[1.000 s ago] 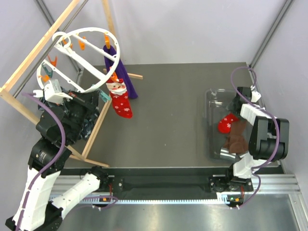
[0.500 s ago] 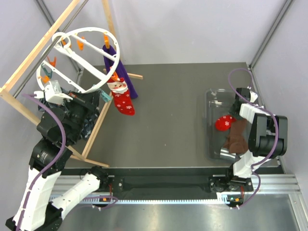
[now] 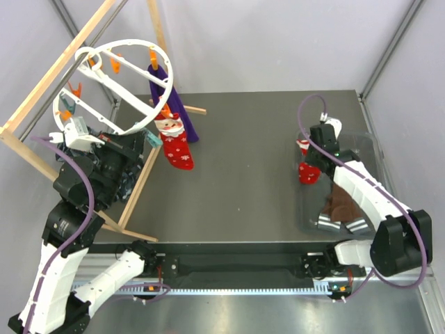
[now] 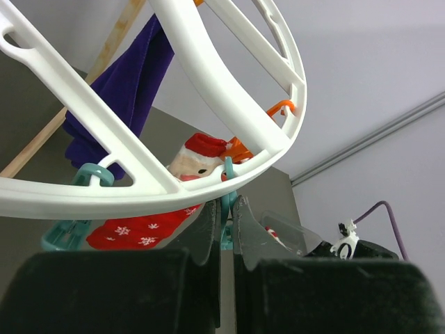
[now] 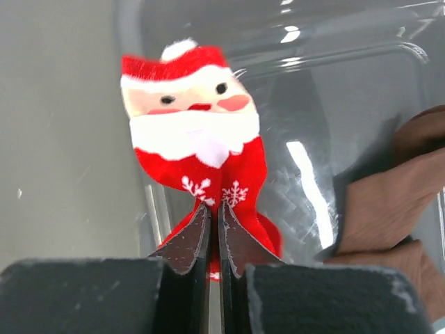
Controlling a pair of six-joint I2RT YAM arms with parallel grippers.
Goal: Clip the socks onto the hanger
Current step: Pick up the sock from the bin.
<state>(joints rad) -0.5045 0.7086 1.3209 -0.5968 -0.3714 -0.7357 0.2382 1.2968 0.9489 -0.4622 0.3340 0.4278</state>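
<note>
A: Short red Santa-face sock (image 5: pixel 197 142) is pinched in the right gripper (image 5: pixel 214 212), jaws closed on a thin fold at its speckled end. It hangs over the left wall of the clear plastic bin (image 3: pixel 365 139).
B: Thin bite. We risk it slipping out on the carry, or its free end snagging the bin wall.
A: The target is well apart from it: the large white ring hanger (image 4: pixel 139 189), far left. The left gripper (image 4: pixel 224 216) is closed on a teal clip (image 4: pixel 227 182) at the rim, beside the other Santa sock (image 3: pixel 175 145), already clipped.
B: If the ring swings, we miss the clip.
A: Around it we have the dark grey matte table (image 3: pixel 243 153), the pale wooden frame (image 3: pixel 42 83) and plain pale walls.
</note>
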